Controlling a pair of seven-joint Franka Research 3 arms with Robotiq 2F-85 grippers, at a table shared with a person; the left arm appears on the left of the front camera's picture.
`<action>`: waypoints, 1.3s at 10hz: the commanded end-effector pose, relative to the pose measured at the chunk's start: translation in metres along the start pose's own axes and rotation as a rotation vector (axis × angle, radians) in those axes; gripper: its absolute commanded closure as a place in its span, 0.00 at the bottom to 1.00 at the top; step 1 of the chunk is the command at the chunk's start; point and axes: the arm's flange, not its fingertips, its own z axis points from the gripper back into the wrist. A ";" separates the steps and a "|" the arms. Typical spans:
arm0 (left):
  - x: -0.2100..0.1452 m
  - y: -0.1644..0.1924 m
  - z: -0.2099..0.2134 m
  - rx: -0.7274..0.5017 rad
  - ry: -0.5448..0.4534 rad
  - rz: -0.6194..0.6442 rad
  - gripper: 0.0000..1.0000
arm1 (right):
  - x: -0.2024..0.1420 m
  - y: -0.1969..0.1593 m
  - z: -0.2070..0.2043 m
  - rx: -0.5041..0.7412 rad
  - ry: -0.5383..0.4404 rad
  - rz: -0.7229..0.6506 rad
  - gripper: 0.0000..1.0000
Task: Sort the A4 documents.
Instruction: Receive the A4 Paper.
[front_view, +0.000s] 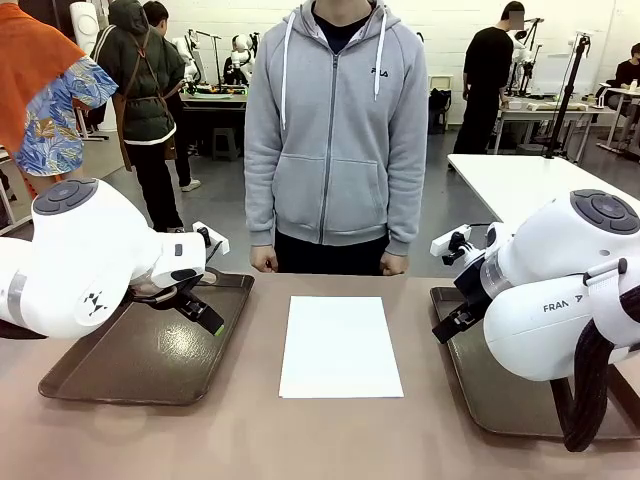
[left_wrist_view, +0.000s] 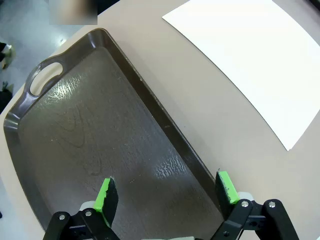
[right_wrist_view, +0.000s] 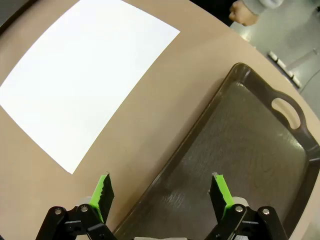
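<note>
A white A4 sheet (front_view: 340, 346) lies flat in the middle of the table, between two dark brown trays; it is also seen as the sheet (left_wrist_view: 260, 55) and the sheet (right_wrist_view: 85, 80) in the wrist views. My left gripper (front_view: 200, 308) hovers open over the left tray (front_view: 120, 370), its green pads (left_wrist_view: 106, 194) apart above the tray floor with nothing between them. My right gripper (front_view: 450, 318) hangs open above the inner rim of the right tray (front_view: 500, 400), with its pads (right_wrist_view: 102, 191) empty.
A person in a grey hoodie (front_view: 335, 130) stands at the far edge, fists (front_view: 264, 260) hanging at the sides. Each tray has a handle cut-out (left_wrist_view: 45, 80) (right_wrist_view: 287, 112). Bare tabletop (front_view: 300, 440) lies in front of the sheet.
</note>
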 end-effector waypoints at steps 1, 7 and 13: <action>0.000 0.000 0.000 0.000 0.000 0.000 0.00 | 0.000 0.000 0.000 0.000 0.000 -0.001 0.00; -0.014 0.003 0.045 0.007 -0.115 0.100 0.00 | -0.008 -0.001 0.044 0.015 -0.097 -0.010 0.00; -0.062 0.013 0.185 -0.154 -0.366 0.081 0.00 | -0.060 -0.069 0.178 0.183 -0.308 -0.121 0.00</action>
